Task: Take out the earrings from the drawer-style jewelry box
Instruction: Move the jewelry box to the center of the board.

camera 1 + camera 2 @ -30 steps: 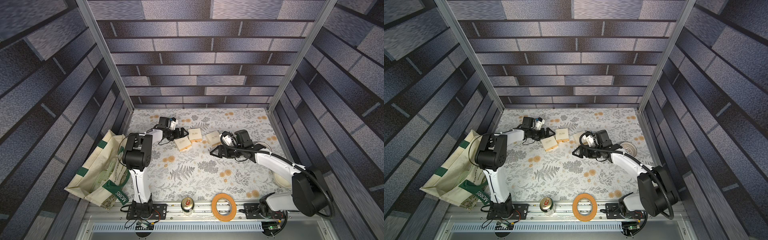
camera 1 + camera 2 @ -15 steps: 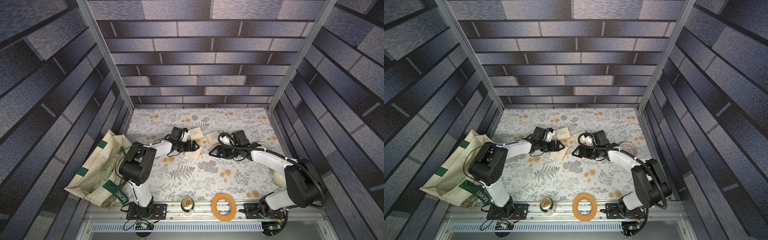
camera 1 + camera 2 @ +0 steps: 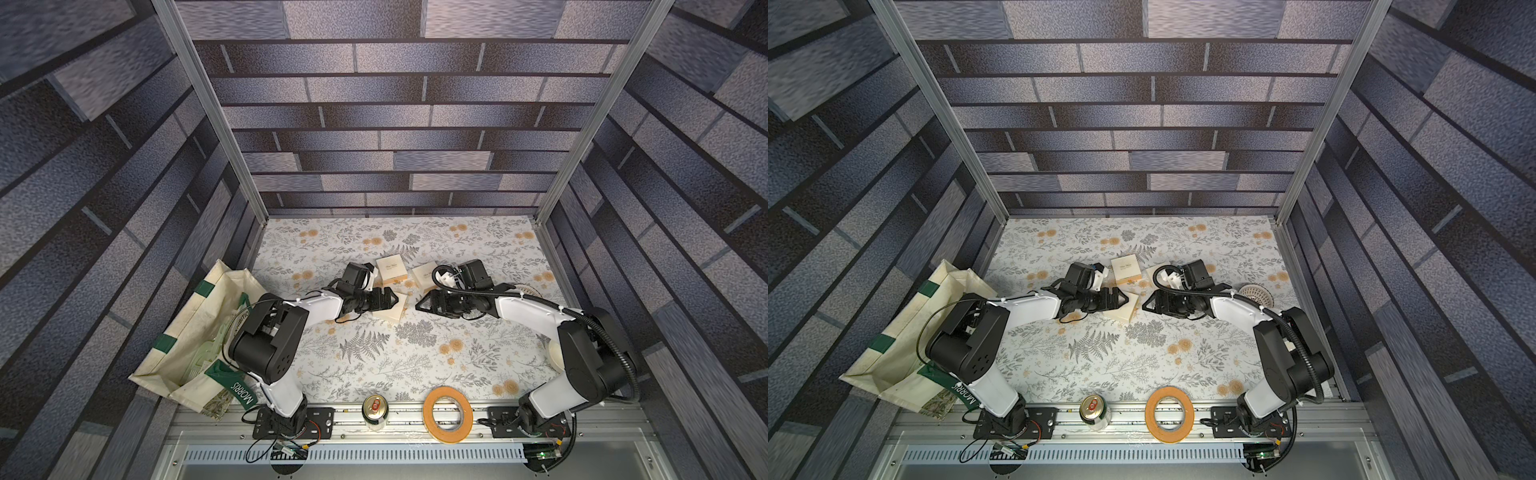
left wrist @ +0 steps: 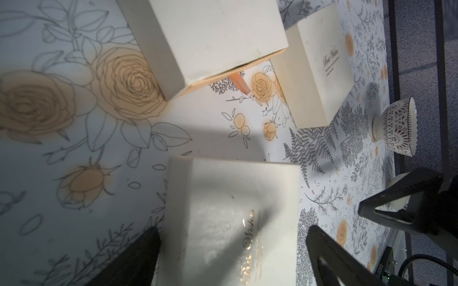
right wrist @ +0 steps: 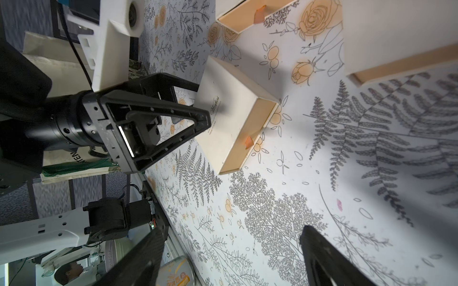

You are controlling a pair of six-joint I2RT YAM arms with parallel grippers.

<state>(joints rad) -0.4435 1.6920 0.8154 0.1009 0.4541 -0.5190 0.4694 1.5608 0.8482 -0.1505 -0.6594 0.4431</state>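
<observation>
Three cream boxes lie on the flowered table. My left gripper (image 3: 392,298) (image 3: 1122,300) is open and straddles the nearest drawer-style jewelry box (image 3: 392,312) (image 4: 230,218). One finger (image 4: 143,257) is against the box's side and the other finger (image 4: 329,260) stands apart from it. That box's drawer end (image 5: 250,133) is peach with an orange tab. My right gripper (image 3: 419,304) (image 5: 233,260) faces it from the right, open and empty. The earrings are hidden.
Two more cream boxes (image 3: 390,270) (image 3: 424,275) sit behind the grippers. A patterned bowl (image 3: 1258,293) stands at the right. A tote bag (image 3: 199,332) lies at the left. A can (image 3: 375,409) and a tape roll (image 3: 447,413) rest on the front rail.
My left gripper has swung from the back boxes toward the middle and now straddles the nearest box, which has shifted slightly right and nearer. The right gripper has barely moved.
</observation>
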